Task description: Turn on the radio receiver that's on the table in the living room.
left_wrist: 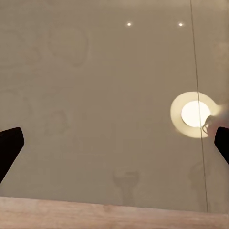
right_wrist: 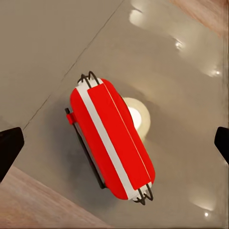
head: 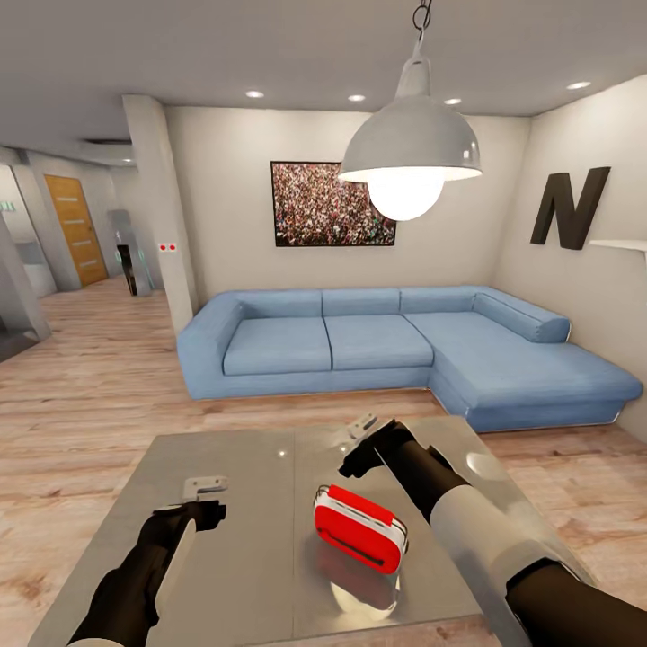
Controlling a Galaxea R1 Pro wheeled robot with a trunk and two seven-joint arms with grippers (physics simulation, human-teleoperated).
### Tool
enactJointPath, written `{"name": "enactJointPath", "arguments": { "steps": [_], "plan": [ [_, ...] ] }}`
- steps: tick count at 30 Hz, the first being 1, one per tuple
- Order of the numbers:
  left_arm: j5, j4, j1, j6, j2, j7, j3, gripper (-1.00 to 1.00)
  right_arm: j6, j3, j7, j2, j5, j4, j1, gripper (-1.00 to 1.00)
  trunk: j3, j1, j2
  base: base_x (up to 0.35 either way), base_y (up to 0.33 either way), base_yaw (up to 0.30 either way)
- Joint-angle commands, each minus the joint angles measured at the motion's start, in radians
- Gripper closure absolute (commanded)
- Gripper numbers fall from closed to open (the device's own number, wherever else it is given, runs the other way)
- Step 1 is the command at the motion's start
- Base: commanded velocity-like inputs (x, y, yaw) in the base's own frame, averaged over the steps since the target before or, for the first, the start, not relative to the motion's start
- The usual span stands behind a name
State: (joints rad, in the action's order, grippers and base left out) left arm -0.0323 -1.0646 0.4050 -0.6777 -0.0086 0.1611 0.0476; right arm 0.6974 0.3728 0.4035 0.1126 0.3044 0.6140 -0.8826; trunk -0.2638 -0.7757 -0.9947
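One small, rigid, likely light radio receiver [right_wrist: 112, 138] is seen below the wide-open, empty right gripper [right_wrist: 114, 143]; its top handle is judged best gripped.

Glossy grey reflective low table [head: 234, 503]: top bare all round small bright red rounded radio receiver [head: 358, 527], open approach from above and from each side. Right gripper [head: 364, 440], fingers spread wide, hangs above table beyond radio, apart from it; radio sits between its fingertips [right_wrist: 9, 148] in right wrist view. Left gripper [head: 205, 500], fingers apart, hangs well left of radio over bare tabletop. White pendant lamp [head: 409, 144] hangs high above table's far side. Blue L-shaped sofa [head: 404, 350] stands beyond table's far edge, strip of wood floor [head: 90, 404] between.
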Motion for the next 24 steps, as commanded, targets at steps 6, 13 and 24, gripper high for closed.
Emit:
{"name": "enactJointPath", "arguments": {
  "steps": [6, 13, 24],
  "plan": [
    [0.000, 0.000, 0.000, 0.001, -0.001, 0.000, 0.000, -1.00, -0.002, 0.000, 0.000, -0.001, 0.025, 0.000, 0.000, -1.00, -0.019, -0.023, -0.042, 0.000, 0.000, 0.000],
    [0.001, 0.000, 0.000, 0.001, -0.001, 0.000, 0.000, -1.00, -0.002, 0.000, 0.000, -0.001, 0.027, 0.000, 0.000, -1.00, -0.041, -0.050, -0.091, 0.000, 0.000, 0.000],
    [0.001, 0.000, 0.000, 0.001, -0.001, 0.000, 0.001, -1.00, -0.002, -0.001, 0.000, -0.001, 0.028, 0.000, 0.000, -1.00, -0.075, -0.092, -0.168, 0.000, 0.000, 0.000]
  ]
}}
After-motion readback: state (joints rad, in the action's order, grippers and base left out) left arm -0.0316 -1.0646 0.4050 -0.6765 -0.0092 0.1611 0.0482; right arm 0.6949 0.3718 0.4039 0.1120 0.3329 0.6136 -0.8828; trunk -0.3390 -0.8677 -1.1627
